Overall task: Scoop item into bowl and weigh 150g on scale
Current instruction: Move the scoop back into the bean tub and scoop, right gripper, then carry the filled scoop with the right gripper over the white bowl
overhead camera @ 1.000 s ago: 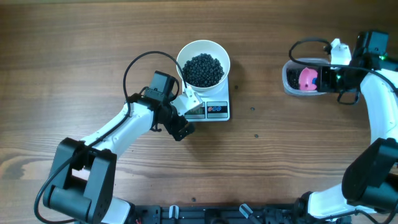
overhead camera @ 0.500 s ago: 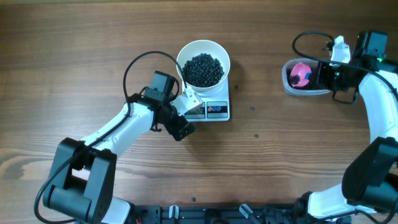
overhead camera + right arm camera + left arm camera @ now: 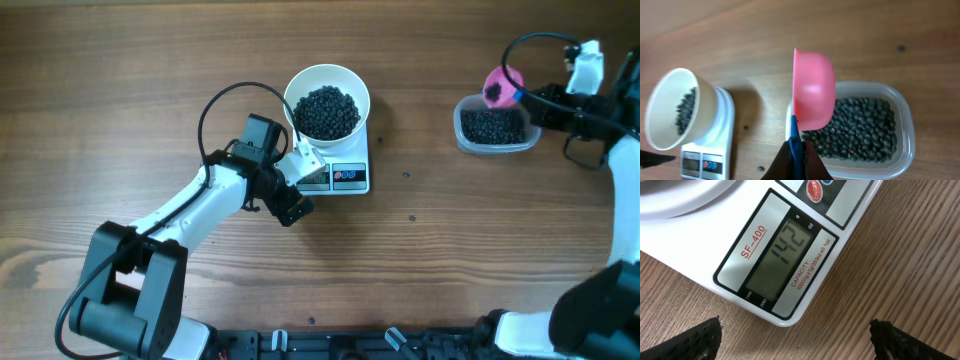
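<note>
- White and deep-sided, the bowl (image 3: 327, 100) is sitting on the 12 o'clock end of the scale (image 3: 349, 178), with the item (image 3: 327, 112) lying inside it as a dark heap of small round pieces.
- At the scale's 6 o'clock end, the display (image 3: 785, 255) is showing 142 in grams.
- Off the scale's 8 o'clock corner the left gripper (image 3: 297, 188) is hanging with its jaws spread wide and grasping nothing. In the left wrist view its dark fingertips (image 3: 695, 340) are standing far apart on either side of the display corner.
- Toward 3 o'clock of the bowl, well apart from it, a clear plastic tub (image 3: 460, 135) is resting on the wooden table (image 3: 120, 80), and more of the item is lying in it.
- At the tub's 3 o'clock side the right gripper (image 3: 797, 160) is clenching the blue handle (image 3: 796, 142) of a pink scoop (image 3: 499, 87).
- That scoop is hovering at the tub's 12 o'clock rim, and its cup is facing away from the right wrist camera, so what it is carrying cannot be told.
</note>
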Controlling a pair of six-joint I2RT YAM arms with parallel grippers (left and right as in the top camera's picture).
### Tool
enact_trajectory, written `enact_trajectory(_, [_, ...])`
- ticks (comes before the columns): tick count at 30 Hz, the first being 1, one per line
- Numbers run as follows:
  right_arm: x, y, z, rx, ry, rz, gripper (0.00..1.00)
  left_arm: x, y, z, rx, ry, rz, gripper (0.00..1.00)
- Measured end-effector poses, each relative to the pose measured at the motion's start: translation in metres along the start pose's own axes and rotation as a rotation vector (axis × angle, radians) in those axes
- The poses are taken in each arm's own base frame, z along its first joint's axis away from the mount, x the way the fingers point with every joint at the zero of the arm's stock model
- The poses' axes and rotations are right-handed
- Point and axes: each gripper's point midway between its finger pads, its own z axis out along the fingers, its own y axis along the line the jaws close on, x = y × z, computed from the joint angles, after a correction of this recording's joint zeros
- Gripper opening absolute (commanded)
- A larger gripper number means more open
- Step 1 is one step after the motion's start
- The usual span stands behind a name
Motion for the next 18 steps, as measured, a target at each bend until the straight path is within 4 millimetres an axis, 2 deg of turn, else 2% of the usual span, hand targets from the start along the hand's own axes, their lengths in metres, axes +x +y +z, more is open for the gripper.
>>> enact_trajectory(4, [-0.025, 0.029, -0.009, -0.15, -0.106, -0.068, 0.04, 0.0, 0.0, 0.0, 0.0, 0.0, 0.0, 1.0])
enact_trajectory(8, [-0.037, 0.056, -0.009, -0.26, -0.151, -0.125, 0.04, 0.0, 0.0, 0.0, 0.0, 0.0, 0.0, 1.0])
enact_trajectory(10, [-0.041, 0.08, -0.003, -0.31, -0.164, -0.18, 0.04, 0.0, 0.0, 0.0, 0.0, 0.0, 0.0, 1.0])
enact_trajectory(11, [-0.043, 0.099, 0.001, -0.346, -0.17, -0.216, 0.04, 0.0, 0.0, 0.0, 0.0, 0.0, 0.0, 1.0])
enact_trajectory(14, [-0.04, 0.143, 0.011, -0.427, -0.163, -0.291, 0.04, 0.0, 0.0, 0.0, 0.0, 0.0, 0.0, 1.0])
enact_trajectory(18, [-0.017, 0.198, 0.024, -0.518, -0.1, -0.369, 0.04, 0.0, 0.0, 0.0, 0.0, 0.0, 0.0, 1.0])
